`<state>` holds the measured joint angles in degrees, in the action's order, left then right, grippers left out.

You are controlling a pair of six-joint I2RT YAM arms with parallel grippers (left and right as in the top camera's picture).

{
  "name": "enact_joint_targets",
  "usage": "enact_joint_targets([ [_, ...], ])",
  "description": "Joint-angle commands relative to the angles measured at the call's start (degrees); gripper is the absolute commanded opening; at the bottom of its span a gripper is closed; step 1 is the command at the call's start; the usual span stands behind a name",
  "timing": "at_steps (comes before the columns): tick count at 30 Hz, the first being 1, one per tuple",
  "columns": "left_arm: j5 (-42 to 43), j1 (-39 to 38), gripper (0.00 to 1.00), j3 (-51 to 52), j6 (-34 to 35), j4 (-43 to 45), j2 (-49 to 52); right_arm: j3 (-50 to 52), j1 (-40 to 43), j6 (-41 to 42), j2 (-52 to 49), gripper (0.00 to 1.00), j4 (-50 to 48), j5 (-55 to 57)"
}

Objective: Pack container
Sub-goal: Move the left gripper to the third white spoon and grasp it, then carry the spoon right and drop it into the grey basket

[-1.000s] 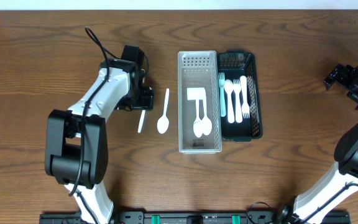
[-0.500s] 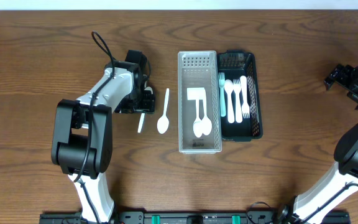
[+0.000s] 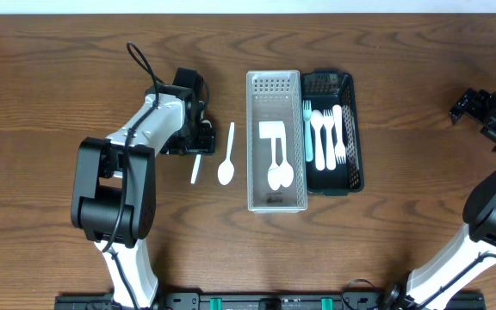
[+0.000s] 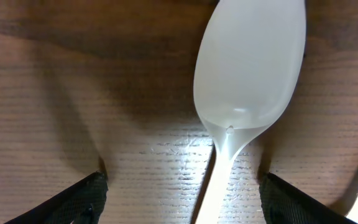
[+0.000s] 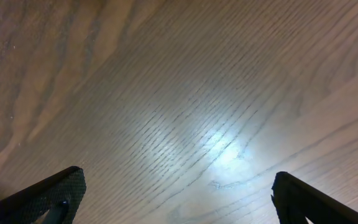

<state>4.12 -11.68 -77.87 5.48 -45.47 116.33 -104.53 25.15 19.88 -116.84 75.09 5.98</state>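
Overhead view: spoon between open fingers

Low over the worktop (image 3: 76, 52), the left fingers (image 4: 79, 202) stand apart on either side of a white spoon (image 4: 250, 68) lying flat, left of the clear tray (image 3: 251, 138) and black basket (image 3: 357, 146). Far right, the right fingers (image 5: 48, 190) gape wide over wood.

Overhead top-down; left wrist (close) above spoon (image 4: 247, 62)

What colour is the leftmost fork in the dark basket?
The fork is teal, clearest in the overhead view.

Loose white spoon (image 3: 226, 168) left of clear tray (image 3: 275, 103).
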Motion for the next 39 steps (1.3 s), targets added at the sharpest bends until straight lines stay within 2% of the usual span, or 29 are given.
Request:
enact_joint_targets([
  [1, 0.0, 0.0, 0.8, 0.8, -1.0, 0.2, 0.5, 0.0, -0.4, -0.6, 0.3, 0.99, -0.1, 0.2],
  [4, 0.0, 0.0, 0.78, 0.8, -1.0, 0.0, 0.5, 0.0, -0.4, -0.6, 0.3, 0.99, -0.1, 0.2],
  [6, 0.0, 0.0, 0.65, 0.8, -1.0, 0.0, 0.5, 0.0, -0.4, -0.6, 0.3, 0.99, -0.1, 0.2],
  [11, 0.0, 0.0, 0.25, 0.8, -1.0, -0.1, 0.5, 0.0, -0.4, -0.6, 0.3, 0.99, -0.1, 0.2],
  [14, 0.0, 0.0, 0.06, 0.8, -0.9, -0.4, 0.5, 0.0, -0.4, -0.6, 0.3, 0.99, -0.1, 0.2],
  [21, 0.0, 0.0, 0.06, -0.3, -1.0, -1.0, 0.2, 0.0, -0.4, -0.6, 0.3, 0.99, -0.1, 0.2],
  [29, 0.1, -0.1, 0.06, -9.3, -0.9, -4.6, -5.7, 0.0, -0.4, -0.6, 0.3, 0.99, -0.1, 0.2],
  [36, 10.3, -3.0, 0.06, -14.5, -0.2, -3.4, -16.1, 0.0, -0.4, -0.6, 0.3, 0.99, -0.1, 0.2],
  [39, 11.0, -6.1, 0.12, -14.5, 5.6, -2.9, -18.6, 0.0, -0.4, -0.6, 0.3, 0.99, -0.1, 0.2],
])
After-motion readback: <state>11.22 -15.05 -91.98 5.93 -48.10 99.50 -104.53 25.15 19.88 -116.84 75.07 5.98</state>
